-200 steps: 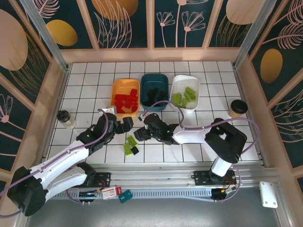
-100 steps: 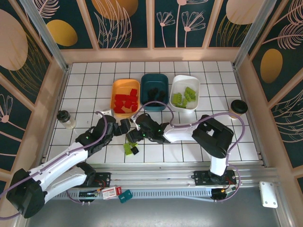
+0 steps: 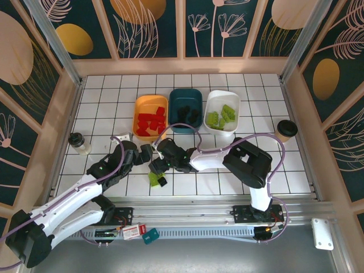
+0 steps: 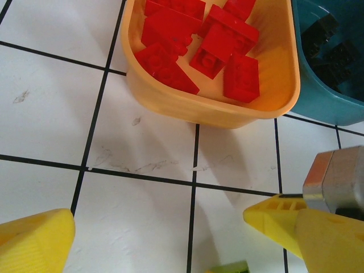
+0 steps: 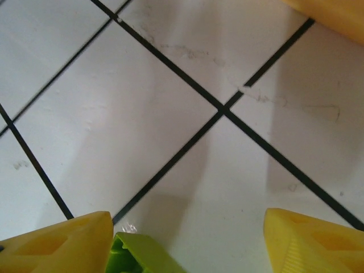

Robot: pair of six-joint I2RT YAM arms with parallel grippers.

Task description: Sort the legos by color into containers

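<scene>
Over the white tiled table (image 3: 102, 108), the left gripper (image 4: 159, 220) hangs with its yellow fingers spread wide and nothing between them. It is just short of the orange tub (image 4: 170, 108) and its red bricks (image 4: 219, 54).

To its right, a lime green brick (image 3: 153, 178) and a small black brick (image 3: 162, 181) lie loose on the tile, just beside each other, near the arms' bases.

The right gripper (image 5: 187, 222) sits just past them, fingers likewise apart and empty. In its wrist view a green corner pokes in at the bottom edge, hard against the inner face of the picture-left finger, and the rest of the gap is bare. The brick thus lies back toward the wrist and off-centre. The right arm looks the nearer and probably has to draw back and shift sideways to straddle it. From above, the brick's long axis seems to run roughly near-to-far, though that is hard to tell.

Farther right stand the dark teal tub (image 3: 172, 99) with black pieces and the white tub (image 3: 234, 101) with green bricks (image 3: 222, 115), the likely destination.

A red-and-white tag (image 3: 133, 231) on the rail is too small to read.
</scene>
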